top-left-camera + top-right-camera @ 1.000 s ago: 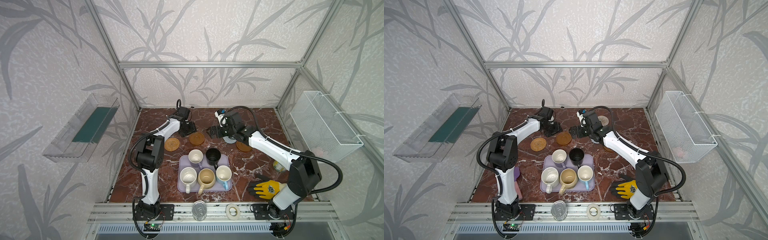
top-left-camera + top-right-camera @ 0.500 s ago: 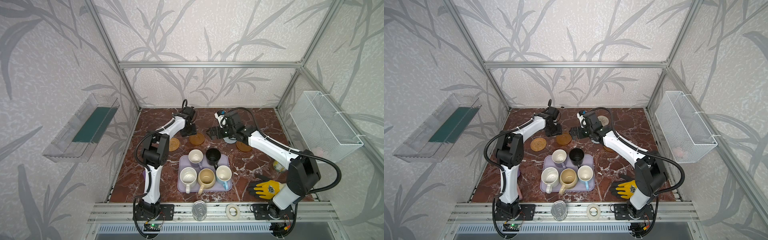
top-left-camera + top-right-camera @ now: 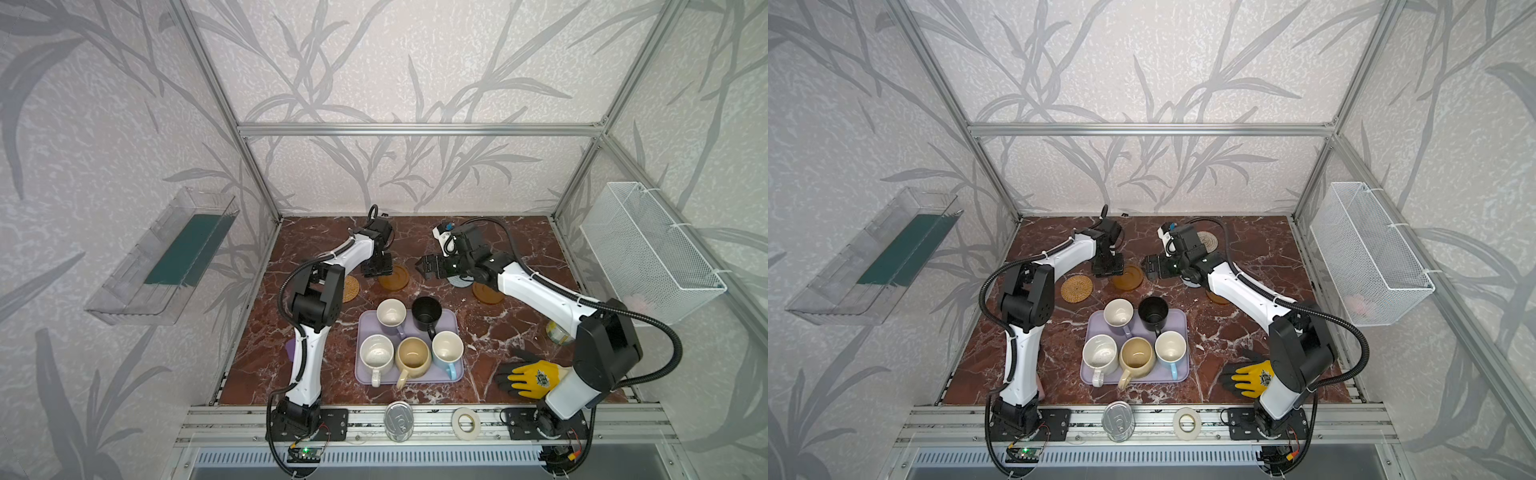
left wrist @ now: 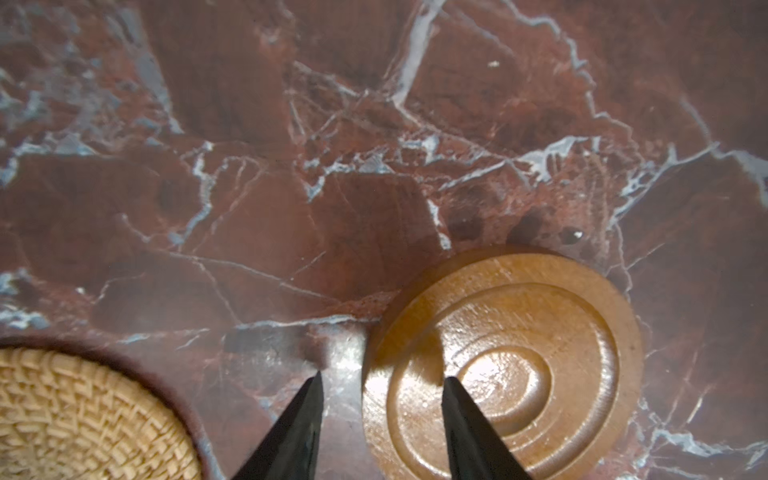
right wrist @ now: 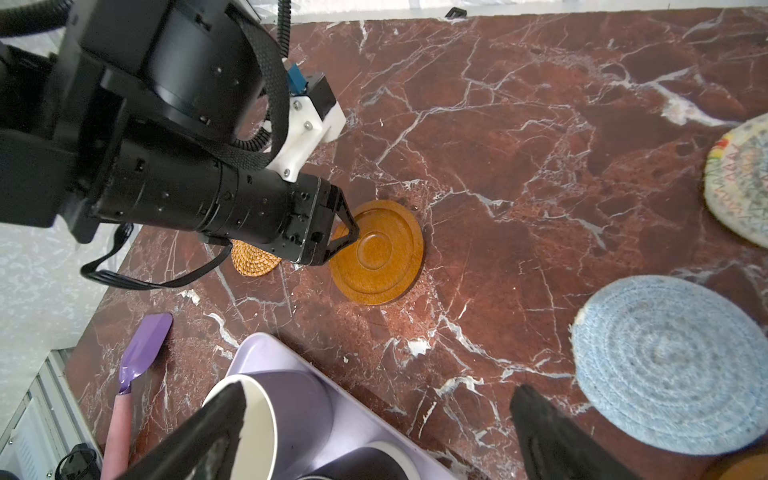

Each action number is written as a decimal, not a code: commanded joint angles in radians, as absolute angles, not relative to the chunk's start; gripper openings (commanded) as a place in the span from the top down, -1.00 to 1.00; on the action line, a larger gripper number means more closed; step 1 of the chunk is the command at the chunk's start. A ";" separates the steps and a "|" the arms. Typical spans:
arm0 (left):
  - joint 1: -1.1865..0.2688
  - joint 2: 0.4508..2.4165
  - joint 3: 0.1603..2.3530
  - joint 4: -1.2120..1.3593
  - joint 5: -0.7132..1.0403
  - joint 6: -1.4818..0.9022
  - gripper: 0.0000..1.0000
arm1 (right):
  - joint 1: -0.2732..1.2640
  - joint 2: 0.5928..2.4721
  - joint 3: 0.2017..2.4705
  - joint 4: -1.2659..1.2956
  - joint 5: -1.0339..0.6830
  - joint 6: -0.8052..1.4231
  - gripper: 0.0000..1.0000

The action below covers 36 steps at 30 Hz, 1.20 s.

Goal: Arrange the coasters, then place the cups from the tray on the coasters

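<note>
Wooden coaster (image 4: 498, 365), brown with turned concentric rings, lies flat on the red marble tabletop (image 4: 374, 124). It is behind the tray (image 3: 452, 322) and near the rattan coaster (image 4: 83, 415); the two do not touch.

The left gripper (image 4: 382, 376) is down at its rim with the jaws apart. One fingertip is over the disc and the other over bare marble just outside the edge, so the rim sits between them. A gap shows between the outer finger and the rim, so no clamp is established.

Step in hand, as judged: arranging the coasters, specifically taking this disc by its edge. The cup stage has not begun: all five cups (image 3: 412, 353) stand on the tray.

The right gripper (image 5: 380, 386) hovers above the tabletop beside the tray, jaws wide apart and empty. The grey-blue braided coaster (image 5: 673, 365) and the cream braided coaster (image 5: 744, 178) lie on its side of the table. A second wooden coaster (image 3: 486, 294) lies partly under that arm.

Next move calls for closing the left jaws until both fingers bear on the rim, then lifting or sliding the disc to its place. The disc looks thin and smooth, so a shallow edge grip may slip; the outer finger should run low against the marble.
</note>
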State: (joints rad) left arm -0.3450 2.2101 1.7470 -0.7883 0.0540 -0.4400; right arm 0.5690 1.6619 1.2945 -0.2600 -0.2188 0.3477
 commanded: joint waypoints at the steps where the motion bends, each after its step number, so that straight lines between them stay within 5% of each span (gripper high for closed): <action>1: -0.350 2.238 1.782 -0.833 0.048 -0.424 0.03 | 0.564 1.649 1.298 -0.255 -0.229 0.347 -0.98; 20: -0.339 2.213 1.733 -0.884 0.048 -0.384 0.44 | 0.561 1.666 1.330 -0.281 -0.221 0.325 -0.98; 36: -0.332 2.151 1.680 -0.866 0.062 -0.398 0.43 | 0.561 1.700 1.393 -0.355 -0.256 0.302 -0.99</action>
